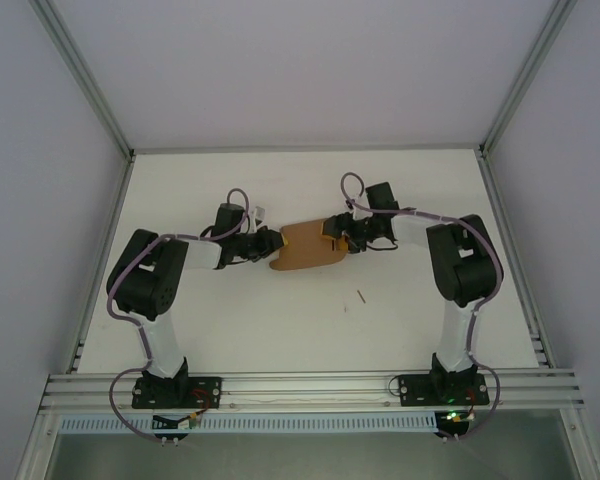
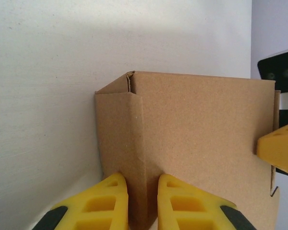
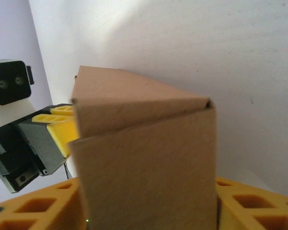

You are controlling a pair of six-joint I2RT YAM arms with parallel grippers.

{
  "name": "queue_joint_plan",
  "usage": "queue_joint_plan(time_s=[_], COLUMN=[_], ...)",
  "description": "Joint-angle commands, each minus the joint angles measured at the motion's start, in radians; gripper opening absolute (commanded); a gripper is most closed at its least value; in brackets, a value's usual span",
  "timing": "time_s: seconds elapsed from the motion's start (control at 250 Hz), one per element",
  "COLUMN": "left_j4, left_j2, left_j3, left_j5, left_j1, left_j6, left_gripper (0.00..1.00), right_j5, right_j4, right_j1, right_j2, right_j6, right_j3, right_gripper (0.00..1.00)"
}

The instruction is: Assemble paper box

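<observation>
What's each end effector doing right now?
Left end effector: opening at a folded edge of the paper box.
Right end effector: straddling the paper box; grip cannot be told.

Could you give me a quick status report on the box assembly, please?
Left gripper opening at paper box edge. Right gripper straddling opposite end, grip unclear. Small dark bit nearby, not obstructing.

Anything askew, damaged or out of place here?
On the brown cardboard box, the upper panel overlaps the lower one crookedly, gaping at one corner. A small dark sliver lies loose on the white table nearby.
</observation>
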Motion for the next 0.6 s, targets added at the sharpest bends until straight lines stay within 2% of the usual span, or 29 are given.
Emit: queue_joint_plan(time_s=[0.0, 0.092, 0.156, 0.22, 0.268, 0.295, 0.307, 0.351, 0.479, 0.595], left_j4=[-0.006, -0.03, -0.071, -0.113, -0.158, -0.186, -0.196, -0.239, -0.339, -0.332], left_j2=[0.026, -0.001, -0.036, -0.095, -0.151, -0.188, -0.205, -0.277, -0.441, -0.523], left_j3=[-0.024, -0.011, 0.003, 0.012, 0.019, 0.023, 0.025, 0.023, 0.025, 0.001], left_j5=[0.009, -0.011, -0.038, -0.087, -0.14, -0.161, -0.17, -0.244, -0.636, -0.784], left_j1=[0.006, 0.006, 0.005, 0.003, -0.004, -0.014, -0.02, -0.059, -0.27, -0.409], left_j6=[-0.011, 0.004, 0.026, 0.06, 0.101, 0.144, 0.167, 0.259, 0.615, 0.904], left_gripper=[0.16, 0.17, 0.27, 0.51, 0.76, 0.97, 1.0, 1.0, 1.0, 1.0], right_j5=[-0.101, -0.121, -0.117, -0.096, -0.069, -0.044, -0.03, 0.017, 0.008, -0.042], right_j4=[0.118, 0.144, 0.14, 0.124, 0.087, 0.053, 0.037, -0.026, -0.205, -0.342], right_j1=[0.005, 0.004, 0.004, 0.005, 0.004, 0.005, 0.004, 0.0, -0.029, -0.065], right_j2=[-0.009, -0.032, -0.055, -0.083, -0.104, -0.115, -0.121, -0.131, -0.135, -0.141], right_j6=[0.05, 0.07, 0.07, 0.071, 0.074, 0.075, 0.078, 0.098, 0.174, 0.244], right_j3=[0.008, -0.002, -0.011, -0.022, -0.024, -0.022, -0.019, -0.01, 0.039, 0.079], right_gripper=[0.5, 0.4, 0.39, 0.39, 0.39, 0.39, 0.39, 0.39, 0.38, 0.4])
